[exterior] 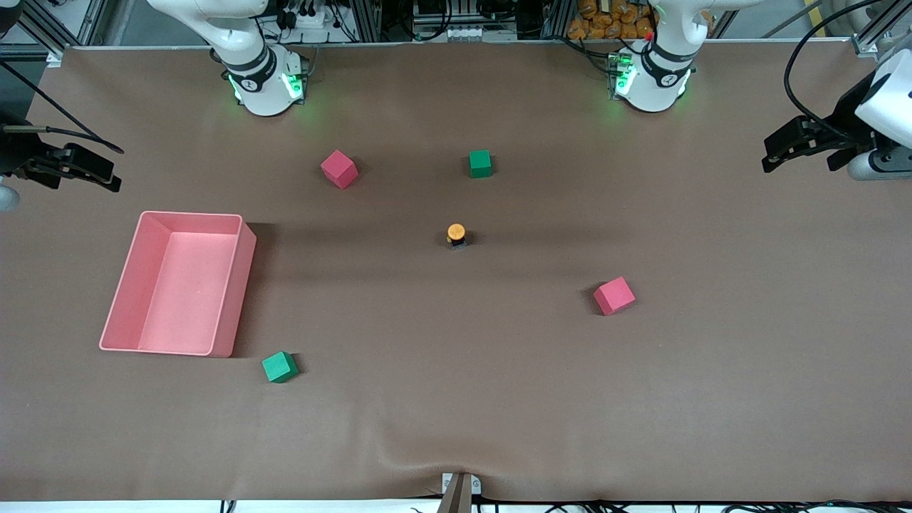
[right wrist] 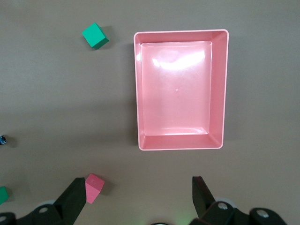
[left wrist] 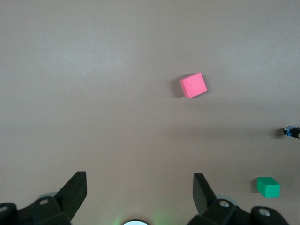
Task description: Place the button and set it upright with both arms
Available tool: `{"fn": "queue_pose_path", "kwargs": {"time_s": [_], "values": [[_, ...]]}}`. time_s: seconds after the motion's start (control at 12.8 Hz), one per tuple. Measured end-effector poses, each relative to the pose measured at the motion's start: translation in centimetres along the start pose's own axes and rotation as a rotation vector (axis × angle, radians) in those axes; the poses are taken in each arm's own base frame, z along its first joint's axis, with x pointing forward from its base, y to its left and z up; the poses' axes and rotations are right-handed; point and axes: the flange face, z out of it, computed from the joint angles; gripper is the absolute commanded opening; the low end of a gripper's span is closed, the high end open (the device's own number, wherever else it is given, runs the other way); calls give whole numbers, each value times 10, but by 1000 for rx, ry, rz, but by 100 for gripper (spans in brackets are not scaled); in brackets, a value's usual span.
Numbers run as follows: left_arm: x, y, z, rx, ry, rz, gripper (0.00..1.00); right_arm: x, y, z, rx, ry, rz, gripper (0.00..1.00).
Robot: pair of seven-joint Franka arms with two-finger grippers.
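Brown table (exterior: pixel 456 413): button (exterior: pixel 456 234), cubes, pink tray (exterior: pixel 235 285).

White jointed arms (exterior: pixel 249 64) with black bands, green-lit base rings, black angular fingers (left wrist: pixel 75 190), black cables.

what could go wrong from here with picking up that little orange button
The button is tiny and stands alone mid-table on the cloth; a slightly off pinch would likely tip it or send it rolling. Both pincers are open and high at the table's ends, the left pincer at one, the right pincer over the pink tray; converging on one small target, they might collide.
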Motion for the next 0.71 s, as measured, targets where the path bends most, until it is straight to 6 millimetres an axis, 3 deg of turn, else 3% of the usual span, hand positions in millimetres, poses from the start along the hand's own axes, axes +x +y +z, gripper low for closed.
{"fn": "queue_pose_path", "kwargs": {"time_s": [0.71], "values": [[3, -3, 5, 0, -9, 15, 100, 0, 0, 0, 0, -1, 0, 100]]}}
